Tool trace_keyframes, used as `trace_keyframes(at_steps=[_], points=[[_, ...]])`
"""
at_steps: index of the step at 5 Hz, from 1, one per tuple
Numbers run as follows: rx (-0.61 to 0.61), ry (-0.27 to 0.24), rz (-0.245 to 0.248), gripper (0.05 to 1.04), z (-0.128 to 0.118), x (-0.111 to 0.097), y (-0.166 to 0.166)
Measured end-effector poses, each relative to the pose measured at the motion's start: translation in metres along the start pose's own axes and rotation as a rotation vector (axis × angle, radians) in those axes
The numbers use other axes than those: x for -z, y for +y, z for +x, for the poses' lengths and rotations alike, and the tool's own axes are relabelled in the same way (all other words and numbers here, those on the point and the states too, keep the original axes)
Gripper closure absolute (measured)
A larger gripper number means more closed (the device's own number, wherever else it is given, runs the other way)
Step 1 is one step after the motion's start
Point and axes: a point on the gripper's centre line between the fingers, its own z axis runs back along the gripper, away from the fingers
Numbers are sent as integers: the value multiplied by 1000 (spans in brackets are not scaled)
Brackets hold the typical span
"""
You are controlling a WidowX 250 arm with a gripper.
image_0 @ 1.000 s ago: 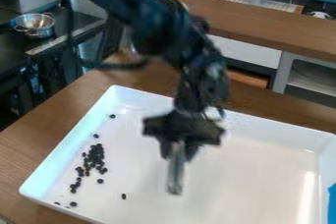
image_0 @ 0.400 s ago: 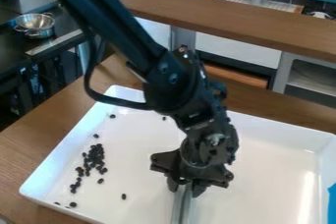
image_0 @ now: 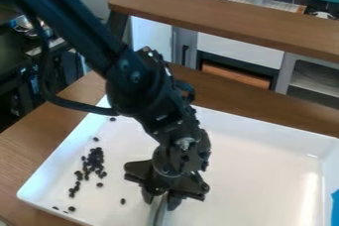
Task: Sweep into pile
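Observation:
My gripper (image_0: 161, 200) hangs low over the front middle of the white tray (image_0: 265, 170), shut on a flat grey tool (image_0: 157, 211) that points down toward the tray's front. The tool's lower end is cut off at the view's bottom edge. Left of the gripper, small dark beans (image_0: 94, 159) lie in a loose cluster along the tray's left side. A single bean (image_0: 122, 201) lies between the cluster and the gripper, and others are scattered near the left wall and front left corner. The arm hides part of the tray's back left.
Walls rise around the tray on a wooden table (image_0: 46, 141). Behind it stands a raised wooden counter (image_0: 225, 17) with cabinets below. A metal bowl (image_0: 25, 24) is hidden behind the arm at the upper left, and something blue (image_0: 335, 205) touches the right edge.
The arm and gripper have come down and forward, then shifted left with the tool held. The cluster of beans looks nearly the same.

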Motion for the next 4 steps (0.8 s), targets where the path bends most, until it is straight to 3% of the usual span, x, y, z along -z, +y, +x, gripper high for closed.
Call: trace_keyframes(at_steps=[1, 4], points=[[11, -14, 0, 698, -1, -2, 9], [80, -200, 80, 698, 14, 21, 56]])
